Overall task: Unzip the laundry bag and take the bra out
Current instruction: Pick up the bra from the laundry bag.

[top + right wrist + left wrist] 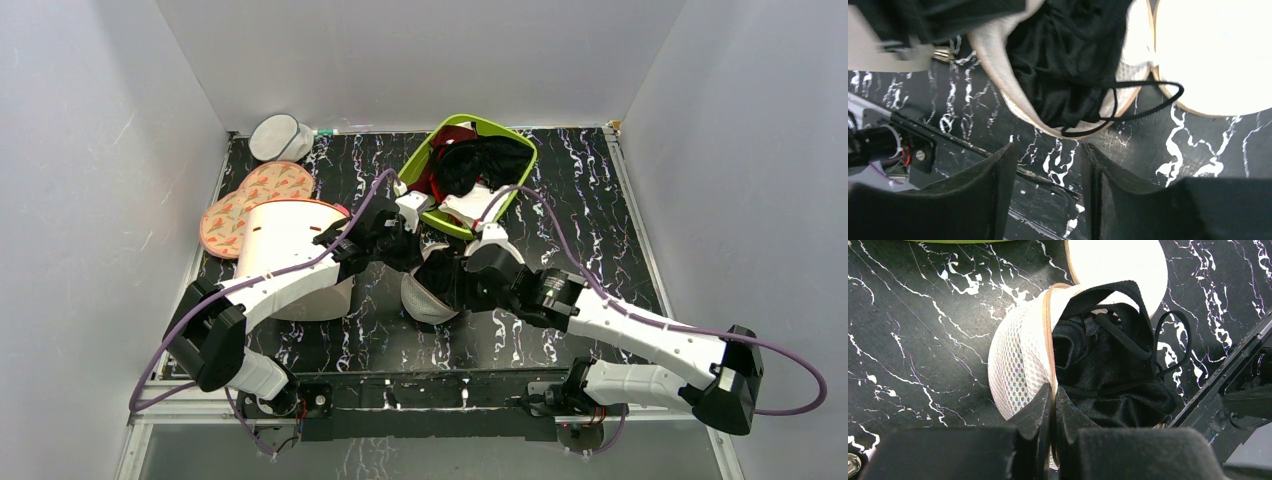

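My left pincer [1053,392] clamps the zip rim of the bag [1015,357], lying open mid-table with black strapped cloth [1108,380] inside. My right pincer [1048,155] stands apart, empty, just beside it.

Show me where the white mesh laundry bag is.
Seen from above, the laundry bag sits mid-table, just nearer than the green basket and right of the cream cylinder; the left pincer grips its zip rim.
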Controlling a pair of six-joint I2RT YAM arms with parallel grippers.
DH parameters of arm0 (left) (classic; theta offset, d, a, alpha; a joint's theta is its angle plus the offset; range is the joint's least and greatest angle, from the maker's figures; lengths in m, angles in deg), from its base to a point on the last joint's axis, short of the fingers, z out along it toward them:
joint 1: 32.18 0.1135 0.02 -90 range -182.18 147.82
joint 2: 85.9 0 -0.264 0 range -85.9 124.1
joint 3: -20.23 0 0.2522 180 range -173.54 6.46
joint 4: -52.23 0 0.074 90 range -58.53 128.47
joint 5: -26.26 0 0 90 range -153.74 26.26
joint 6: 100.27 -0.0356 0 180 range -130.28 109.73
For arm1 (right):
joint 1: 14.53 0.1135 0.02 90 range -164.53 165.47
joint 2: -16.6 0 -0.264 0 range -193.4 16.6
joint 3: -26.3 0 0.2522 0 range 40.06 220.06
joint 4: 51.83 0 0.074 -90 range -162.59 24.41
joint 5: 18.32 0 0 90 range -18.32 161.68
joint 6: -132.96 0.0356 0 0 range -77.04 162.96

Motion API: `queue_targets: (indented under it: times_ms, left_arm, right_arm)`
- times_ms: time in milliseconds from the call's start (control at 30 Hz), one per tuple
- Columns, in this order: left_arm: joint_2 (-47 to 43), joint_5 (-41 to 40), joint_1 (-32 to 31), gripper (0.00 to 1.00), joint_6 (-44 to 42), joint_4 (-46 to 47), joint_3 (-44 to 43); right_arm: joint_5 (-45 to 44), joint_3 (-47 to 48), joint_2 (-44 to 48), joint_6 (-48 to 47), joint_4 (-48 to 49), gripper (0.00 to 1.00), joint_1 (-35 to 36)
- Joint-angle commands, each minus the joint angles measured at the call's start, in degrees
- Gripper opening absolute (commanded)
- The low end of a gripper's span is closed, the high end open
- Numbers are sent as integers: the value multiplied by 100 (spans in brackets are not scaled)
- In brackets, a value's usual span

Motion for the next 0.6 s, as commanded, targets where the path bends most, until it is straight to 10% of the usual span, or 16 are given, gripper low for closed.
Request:
queue_targets:
  times_ms: [0, 567]
  left_arm:
    - [-160, 64, -18, 0, 28, 10, -144]
    - [-190, 143, -18, 0, 26, 28, -134]
  right_arm:
    - [-150, -589, 62, 1060, 930, 42, -71]
    - [-559, -977, -311, 1297, 1468, 40, -284]
